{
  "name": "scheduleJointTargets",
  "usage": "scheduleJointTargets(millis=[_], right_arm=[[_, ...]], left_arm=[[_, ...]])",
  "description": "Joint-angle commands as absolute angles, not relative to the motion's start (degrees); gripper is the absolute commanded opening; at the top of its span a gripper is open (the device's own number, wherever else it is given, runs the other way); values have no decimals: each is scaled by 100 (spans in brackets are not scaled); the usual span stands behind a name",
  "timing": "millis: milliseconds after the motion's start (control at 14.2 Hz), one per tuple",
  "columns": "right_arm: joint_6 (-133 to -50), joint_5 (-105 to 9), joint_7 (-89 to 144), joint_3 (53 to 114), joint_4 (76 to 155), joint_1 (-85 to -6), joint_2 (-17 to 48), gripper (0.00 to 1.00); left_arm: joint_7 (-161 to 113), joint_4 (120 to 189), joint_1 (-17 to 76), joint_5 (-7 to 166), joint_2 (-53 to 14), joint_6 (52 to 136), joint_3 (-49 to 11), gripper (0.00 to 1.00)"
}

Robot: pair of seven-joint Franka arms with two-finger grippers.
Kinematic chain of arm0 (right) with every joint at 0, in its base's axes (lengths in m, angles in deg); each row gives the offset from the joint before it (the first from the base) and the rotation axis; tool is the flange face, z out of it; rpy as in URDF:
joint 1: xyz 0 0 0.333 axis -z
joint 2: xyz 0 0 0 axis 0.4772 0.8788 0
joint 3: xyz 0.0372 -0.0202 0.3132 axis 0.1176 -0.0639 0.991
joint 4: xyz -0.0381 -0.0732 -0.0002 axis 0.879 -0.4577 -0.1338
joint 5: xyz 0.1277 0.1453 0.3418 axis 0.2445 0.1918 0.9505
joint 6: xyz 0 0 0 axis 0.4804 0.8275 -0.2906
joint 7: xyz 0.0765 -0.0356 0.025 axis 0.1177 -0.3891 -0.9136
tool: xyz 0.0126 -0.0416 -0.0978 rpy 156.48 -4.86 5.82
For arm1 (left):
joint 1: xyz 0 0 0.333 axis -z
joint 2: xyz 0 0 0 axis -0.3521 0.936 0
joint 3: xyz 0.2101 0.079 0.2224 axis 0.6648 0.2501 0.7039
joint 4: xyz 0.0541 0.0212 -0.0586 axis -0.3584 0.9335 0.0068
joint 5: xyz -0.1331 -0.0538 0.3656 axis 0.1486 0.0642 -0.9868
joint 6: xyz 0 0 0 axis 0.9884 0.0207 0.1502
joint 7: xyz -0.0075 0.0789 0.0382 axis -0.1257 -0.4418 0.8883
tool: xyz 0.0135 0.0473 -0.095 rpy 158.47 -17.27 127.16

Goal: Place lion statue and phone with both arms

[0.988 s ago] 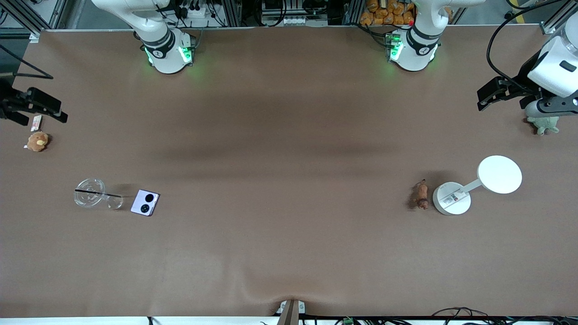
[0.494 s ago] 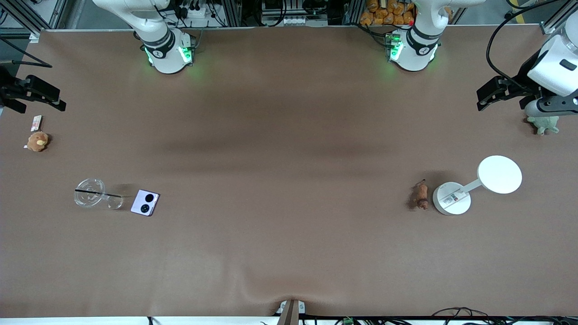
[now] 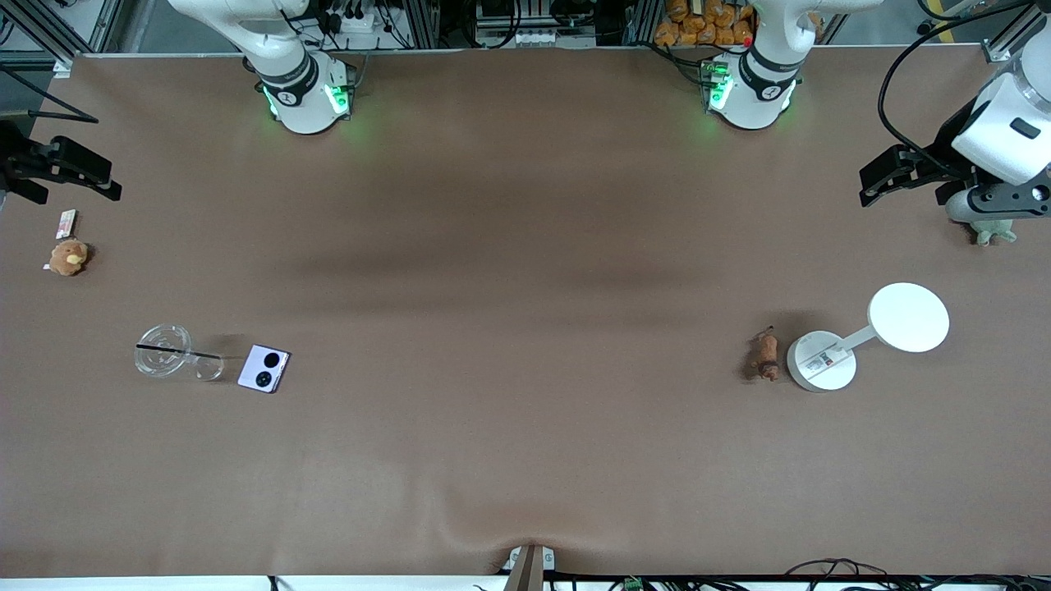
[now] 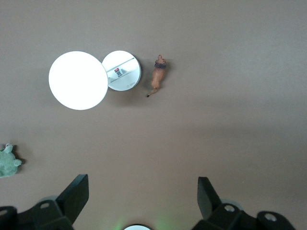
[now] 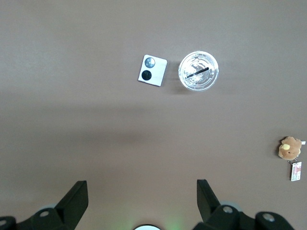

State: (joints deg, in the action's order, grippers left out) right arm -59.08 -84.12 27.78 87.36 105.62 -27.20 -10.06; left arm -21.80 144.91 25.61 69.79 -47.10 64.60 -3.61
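The right end effector point(image 3: 70, 172), fingers spread and empty, hangs over the surface point(image 3: 525, 271) near the card point(image 3: 66, 220). The phone point(image 3: 263, 368) lies flat at the cup's point(image 3: 168, 353) 3 o'clock. The lion point(image 3: 766, 355) lies just beside the lamp point(image 3: 821, 361), at its 9 o'clock. The left end effector point(image 3: 899, 172), spread and empty, hangs near the turtle point(image 3: 989, 228).

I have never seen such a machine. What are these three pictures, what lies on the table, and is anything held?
Two robot arms stand at a brown table. One picture looks down from a high camera; the other two come from cameras on the wrists. The left pincer and the right pincer are open, hold nothing, and hang over the table's ends. The lion lies beside a white lamp. The phone lies beside a clear cup. Two plush toys sit near the ends.
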Motion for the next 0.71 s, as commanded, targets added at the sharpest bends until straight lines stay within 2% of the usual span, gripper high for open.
scheduleJointTargets(millis=[0,635], right_arm=[[-5880,-8492,2866,8849,10658,-2613,-1121,100],[-5880,-8493,2866,8840,10658,-2595,-1112,100]], left_arm=[[-2283,14316,2554,7067,-4640,6403,-389,100],[-2283,14325,2536,7076,-4596,6403,-380,100]])
